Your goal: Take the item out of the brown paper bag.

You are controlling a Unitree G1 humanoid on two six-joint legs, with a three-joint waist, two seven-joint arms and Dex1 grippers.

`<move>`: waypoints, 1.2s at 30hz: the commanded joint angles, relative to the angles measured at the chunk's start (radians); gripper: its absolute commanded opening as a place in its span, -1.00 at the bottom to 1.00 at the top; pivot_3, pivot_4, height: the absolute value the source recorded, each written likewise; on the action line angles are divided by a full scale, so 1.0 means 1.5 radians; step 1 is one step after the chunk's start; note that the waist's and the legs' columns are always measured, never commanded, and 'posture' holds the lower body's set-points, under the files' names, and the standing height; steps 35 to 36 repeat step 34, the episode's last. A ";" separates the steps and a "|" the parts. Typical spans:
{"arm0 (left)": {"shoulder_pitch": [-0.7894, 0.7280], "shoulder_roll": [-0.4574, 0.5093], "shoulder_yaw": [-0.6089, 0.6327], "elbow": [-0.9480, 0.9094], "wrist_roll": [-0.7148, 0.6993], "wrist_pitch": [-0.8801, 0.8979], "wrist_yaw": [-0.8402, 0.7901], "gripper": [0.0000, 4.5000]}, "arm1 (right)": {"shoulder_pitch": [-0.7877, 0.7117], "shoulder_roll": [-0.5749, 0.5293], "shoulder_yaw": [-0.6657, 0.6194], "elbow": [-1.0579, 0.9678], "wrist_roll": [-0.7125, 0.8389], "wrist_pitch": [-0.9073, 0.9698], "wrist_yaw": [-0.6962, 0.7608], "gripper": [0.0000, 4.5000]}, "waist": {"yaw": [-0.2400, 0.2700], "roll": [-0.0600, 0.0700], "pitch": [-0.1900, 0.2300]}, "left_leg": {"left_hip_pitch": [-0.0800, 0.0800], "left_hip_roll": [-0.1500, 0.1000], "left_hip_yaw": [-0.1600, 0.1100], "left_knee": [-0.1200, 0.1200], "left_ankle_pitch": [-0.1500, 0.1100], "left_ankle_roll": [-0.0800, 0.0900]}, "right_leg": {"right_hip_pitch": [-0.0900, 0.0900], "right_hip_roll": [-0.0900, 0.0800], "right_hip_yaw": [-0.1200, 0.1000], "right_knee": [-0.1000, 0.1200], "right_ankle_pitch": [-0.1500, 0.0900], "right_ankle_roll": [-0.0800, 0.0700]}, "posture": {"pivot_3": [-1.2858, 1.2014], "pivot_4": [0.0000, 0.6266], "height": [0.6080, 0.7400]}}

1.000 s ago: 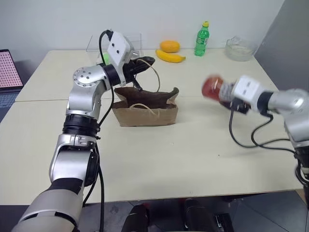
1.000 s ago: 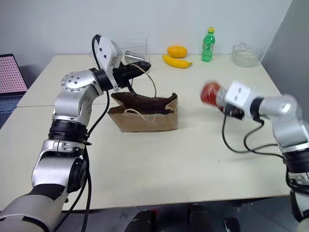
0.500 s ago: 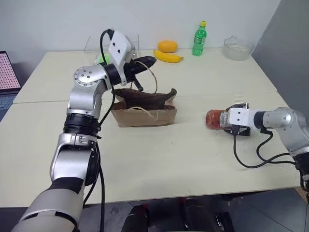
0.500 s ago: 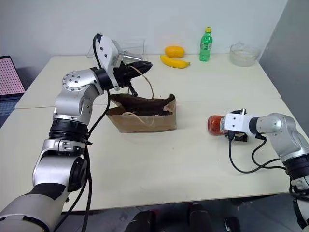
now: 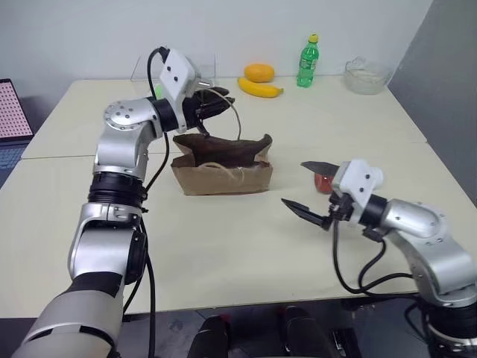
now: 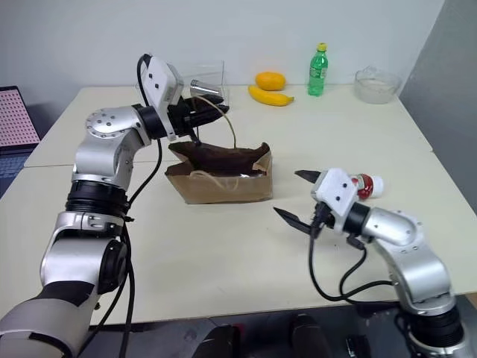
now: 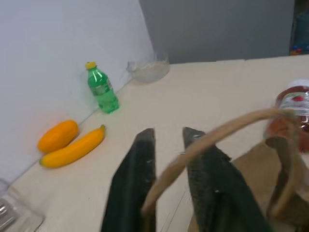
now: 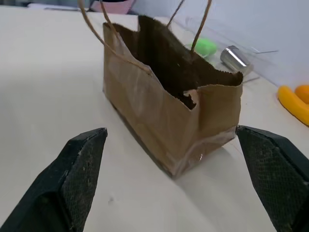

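We count one brown paper bag (image 5: 222, 165), one red ketchup bottle (image 6: 364, 185), one green soda bottle (image 5: 306, 61), one banana (image 5: 261, 87), one orange fruit (image 5: 259, 72), one glass bowl (image 5: 367, 74).

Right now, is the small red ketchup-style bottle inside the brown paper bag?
No, the red bottle lies on the table, outside the paper bag.
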 commanded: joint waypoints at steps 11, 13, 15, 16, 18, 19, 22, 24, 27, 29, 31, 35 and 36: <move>0.115 0.112 0.099 -0.225 -0.076 0.136 0.007 0.64 | -0.022 0.050 0.017 -0.004 0.014 -0.034 -0.058 1.00 | -0.006 0.000 0.000 | 0.000 0.001 -0.001 0.000 0.000 0.000 | 0.000 0.001 0.000 0.001 0.000 0.000 | 0.03 -0.52 1.00; 0.172 0.120 0.146 -0.295 -0.102 0.176 0.047 0.64 | -0.007 0.071 0.005 -0.013 0.034 -0.046 -0.067 1.00 | -0.007 0.000 0.000 | 0.001 0.002 0.000 -0.001 0.000 0.000 | 0.000 0.001 0.000 0.001 0.000 0.000 | 0.03 -0.52 1.00; 0.226 0.110 0.183 -0.362 -0.116 0.193 0.095 0.64 | 0.010 0.086 -0.001 -0.025 0.050 -0.048 -0.074 1.00 | -0.006 0.000 0.000 | 0.001 0.002 0.000 -0.001 0.000 0.000 | 0.000 0.001 0.000 0.002 0.000 0.000 | 0.03 -0.52 1.00; 0.255 0.092 0.204 -0.402 -0.121 0.201 0.135 0.64 | 0.018 0.090 -0.003 -0.029 0.050 -0.053 -0.079 1.00 | -0.005 0.000 0.000 | 0.001 0.002 0.000 -0.001 0.000 0.000 | 0.000 0.001 0.000 0.002 0.000 0.000 | 0.03 -0.52 1.00; 0.303 0.059 0.228 -0.470 -0.129 0.217 0.201 0.64 | 0.031 0.095 -0.006 -0.034 0.045 -0.064 -0.088 1.00 | -0.001 0.000 0.000 | 0.001 0.002 0.000 0.000 0.000 0.000 | 0.000 0.001 0.000 0.002 0.000 0.000 | 0.03 -0.52 1.00; 0.321 0.046 0.232 -0.497 -0.132 0.225 0.222 0.64 | 0.035 0.097 -0.008 -0.033 0.043 -0.069 -0.092 1.00 | 0.003 0.000 0.000 | 0.001 0.002 0.000 0.000 0.000 0.000 | 0.000 0.000 0.000 0.002 0.000 0.000 | 0.03 -0.52 1.00; 0.496 -0.071 0.197 -0.680 -0.051 0.217 0.383 0.64 | 0.074 0.102 -0.013 0.001 0.006 -0.164 -0.096 1.00 | 0.013 0.000 -0.002 | 0.001 0.001 0.001 0.000 0.000 0.000 | 0.000 0.000 0.001 0.001 0.000 0.000 | 0.03 -0.52 1.00; 0.597 -0.115 0.168 -0.751 -0.014 0.200 0.427 0.64 | 0.088 0.105 -0.017 0.020 0.000 -0.192 -0.101 1.00 | 0.014 0.000 -0.002 | 0.002 0.001 0.002 -0.001 0.000 0.000 | 0.001 -0.001 0.002 -0.001 0.000 0.000 | 0.03 -0.52 1.00; 0.726 -0.161 0.138 -0.790 0.033 0.131 0.459 0.64 | 0.097 0.111 -0.018 0.035 -0.014 -0.230 -0.113 1.00 | 0.015 0.000 -0.002 | 0.002 0.002 0.003 -0.001 -0.001 0.001 | 0.000 0.000 0.002 0.000 0.001 -0.001 | 0.03 -0.52 1.00; 0.766 -0.181 0.124 -0.790 0.046 0.109 0.476 0.64 | 0.099 0.116 -0.018 0.039 -0.015 -0.243 -0.121 1.00 | 0.019 0.000 -0.002 | 0.003 0.003 0.003 -0.001 -0.001 0.001 | 0.000 0.001 0.002 0.001 0.001 -0.002 | 0.03 -0.52 1.00; 0.781 -0.196 0.112 -0.784 0.049 0.098 0.487 0.64 | 0.099 0.118 -0.017 0.043 -0.016 -0.249 -0.125 1.00 | 0.023 0.000 -0.003 | 0.004 0.003 0.003 -0.001 -0.001 0.001 | 0.002 0.001 0.002 0.001 0.001 -0.002 | 0.03 -0.52 1.00; 0.779 -0.214 0.076 -0.758 0.056 0.051 0.485 0.64 | 0.099 0.124 -0.008 0.046 -0.020 -0.252 -0.128 1.00 | 0.025 0.000 -0.002 | 0.010 0.003 0.003 -0.002 -0.001 0.001 | 0.010 0.001 0.001 -0.004 0.001 -0.002 | 0.03 -0.52 1.00; 0.779 -0.214 0.076 -0.758 0.056 0.051 0.485 0.64 | 0.099 0.124 -0.008 0.046 -0.020 -0.252 -0.128 1.00 | 0.025 0.000 -0.002 | 0.010 0.003 0.003 -0.002 -0.001 0.001 | 0.010 0.001 0.001 -0.004 0.001 -0.002 | 0.03 -0.52 1.00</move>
